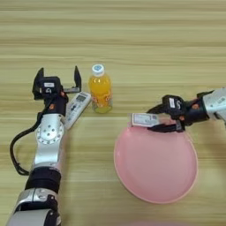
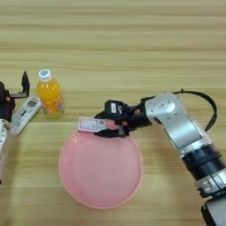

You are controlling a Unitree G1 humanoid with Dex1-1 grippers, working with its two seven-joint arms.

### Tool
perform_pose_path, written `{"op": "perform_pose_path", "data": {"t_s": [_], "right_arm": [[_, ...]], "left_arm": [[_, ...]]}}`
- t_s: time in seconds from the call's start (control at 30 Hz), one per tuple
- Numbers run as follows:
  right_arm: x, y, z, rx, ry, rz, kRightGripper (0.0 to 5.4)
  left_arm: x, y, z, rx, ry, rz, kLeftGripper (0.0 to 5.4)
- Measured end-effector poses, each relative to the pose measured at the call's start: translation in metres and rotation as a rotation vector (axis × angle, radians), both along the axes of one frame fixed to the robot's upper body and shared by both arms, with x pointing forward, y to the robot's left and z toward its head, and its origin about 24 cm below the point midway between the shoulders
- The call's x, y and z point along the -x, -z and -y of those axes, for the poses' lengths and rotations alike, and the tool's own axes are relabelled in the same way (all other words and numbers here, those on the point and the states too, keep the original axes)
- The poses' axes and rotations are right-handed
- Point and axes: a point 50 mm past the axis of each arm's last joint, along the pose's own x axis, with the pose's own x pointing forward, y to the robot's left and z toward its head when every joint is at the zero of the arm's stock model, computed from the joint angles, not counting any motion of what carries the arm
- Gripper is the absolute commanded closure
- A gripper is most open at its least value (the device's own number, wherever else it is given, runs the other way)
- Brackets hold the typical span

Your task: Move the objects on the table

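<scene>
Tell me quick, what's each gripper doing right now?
Left gripper: open, holding nothing, beside the remote control.
Right gripper: shut on the white card, at the far rim of the pink plate.

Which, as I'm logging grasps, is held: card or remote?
The white card, in the right gripper at the round pink plate's rim; the white remote lies free.

Even, bright, diffuse light over the light wooden plank desk; warm cast. Shadows soft and short: a faint one hugs the near rim of the large round pink plate, another sits beside the white-capped orange drink bottle. Mild sheen on the plate's inside. Whole scene slightly soft; far desk edge blurrier.
</scene>
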Motion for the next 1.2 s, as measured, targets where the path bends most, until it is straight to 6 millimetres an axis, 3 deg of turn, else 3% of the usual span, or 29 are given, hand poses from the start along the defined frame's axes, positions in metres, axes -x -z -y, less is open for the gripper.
{"op": "perform_pose_path", "data": {"t_s": [0.2,0.3,0.6,0.87,1.2], "right_arm": [[-0.025,-0.034,0.001,-0.062,0.108,0.1,3.3],[-0.039,-0.036,0.001,-0.076,0.18,0.108,3.3],[-0.058,0.008,-0.006,-0.012,0.316,-0.002,3.3],[-0.06,0.043,-0.006,0.061,0.356,-0.071,3.3],[-0.066,0.052,0.006,0.114,0.383,-0.052,3.3]], "left_arm": [[0.0,0.001,0.0,0.0,0.0,-0.003,0.0],[0.0,0.001,0.0,0.0,0.0,-0.003,0.0],[0.0,0.0,0.0,-0.001,0.0,0.001,0.0],[0.0,0.0,0.0,-0.001,0.0,0.004,0.0],[0.0,0.0,0.0,-0.001,0.0,0.004,0.0]]}}
